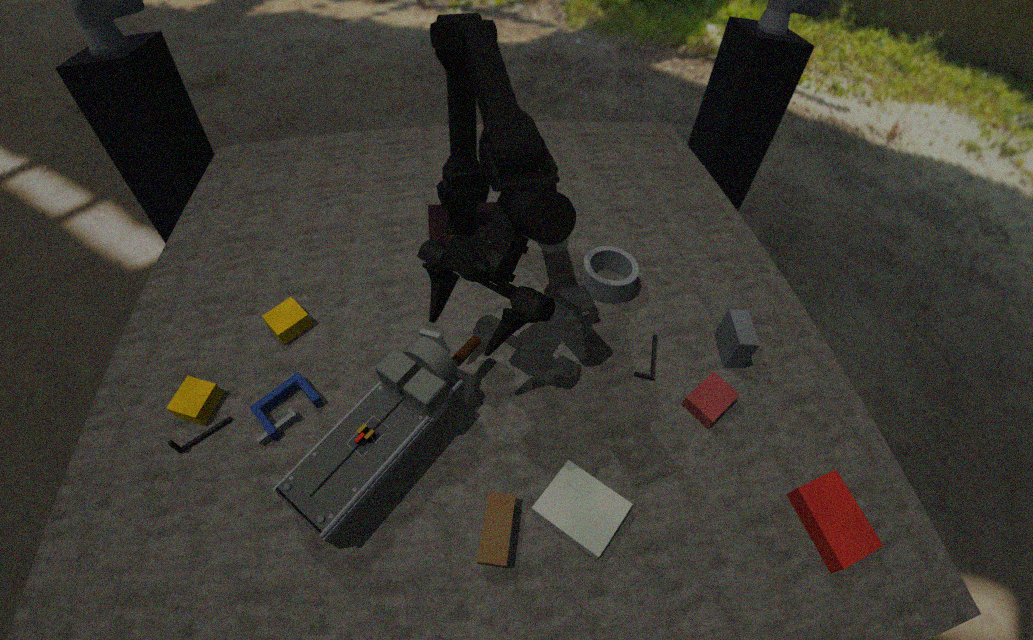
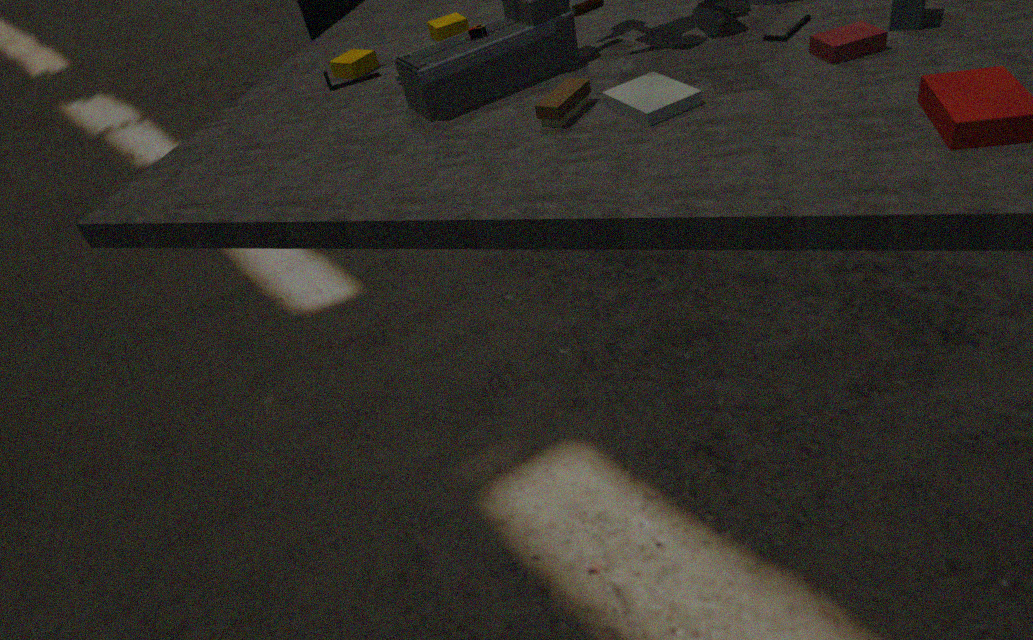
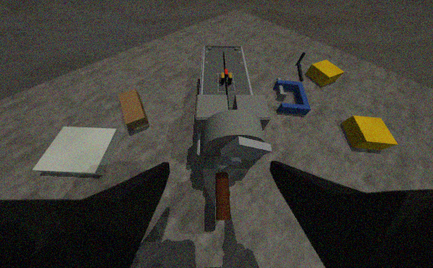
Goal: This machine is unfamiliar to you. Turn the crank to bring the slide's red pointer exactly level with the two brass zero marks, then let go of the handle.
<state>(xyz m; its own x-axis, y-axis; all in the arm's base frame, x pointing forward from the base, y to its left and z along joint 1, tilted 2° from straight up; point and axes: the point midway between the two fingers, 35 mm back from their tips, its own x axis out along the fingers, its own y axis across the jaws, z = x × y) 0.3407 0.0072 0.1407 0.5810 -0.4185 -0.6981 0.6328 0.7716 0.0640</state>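
Observation:
The grey machine (image 1: 345, 477) (image 2: 488, 75) (image 3: 213, 63) stands on the table, its long slide bed pointing away from the arm. Its red pointer (image 1: 359, 438) (image 3: 226, 71) sits slightly past the two brass marks, on the side away from the crank, close to level but offset. The reddish-brown crank handle (image 1: 466, 349) (image 2: 588, 6) (image 3: 223, 197) sticks out at the near end, beside the rounded grey housing (image 3: 234, 126). My gripper (image 1: 461, 334) (image 3: 220, 166) is open and empty, its fingers apart on either side of the handle in the wrist view. Whether they are level with it in height is unclear.
A blue bracket (image 1: 272, 391) (image 3: 302, 94), two yellow blocks and a dark hex key lie on one side of the machine. A brown block (image 1: 496, 528) (image 3: 133, 109) and a white plate (image 1: 582, 508) (image 3: 79, 148) lie on the other. A grey ring (image 1: 611, 292) and red blocks are farther off.

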